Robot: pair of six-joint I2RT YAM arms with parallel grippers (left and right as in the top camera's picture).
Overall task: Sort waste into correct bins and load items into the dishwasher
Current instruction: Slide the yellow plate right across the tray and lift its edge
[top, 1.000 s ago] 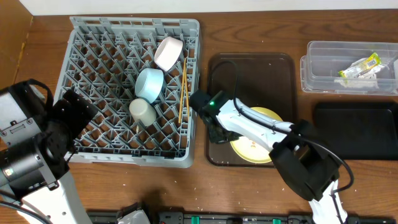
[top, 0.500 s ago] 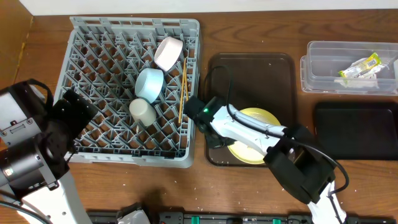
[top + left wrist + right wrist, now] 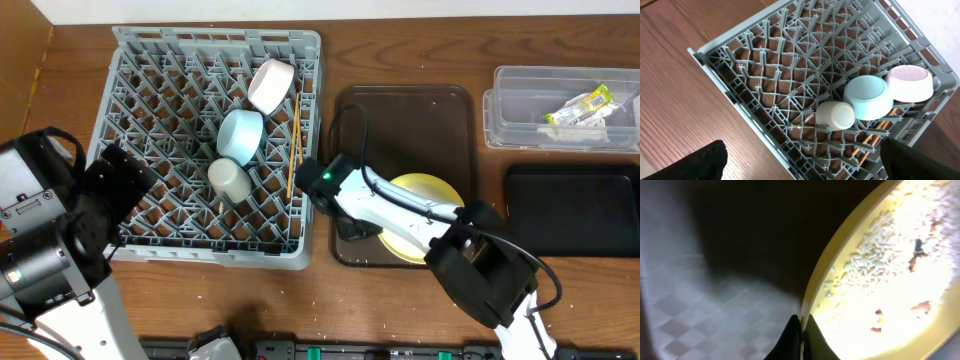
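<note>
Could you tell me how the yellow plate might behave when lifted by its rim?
The yellow plate looks rigid, so it probably won't flex. Pinched at one edge by the right gripper, it may droop or swivel. Its loose rice scraps would likely slide if it tilts.

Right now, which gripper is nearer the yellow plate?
Right. The right gripper is shut on the yellow plate at its left rim, on the brown tray. The left gripper hangs open at the dish rack's far left edge, the whole rack between.
</note>
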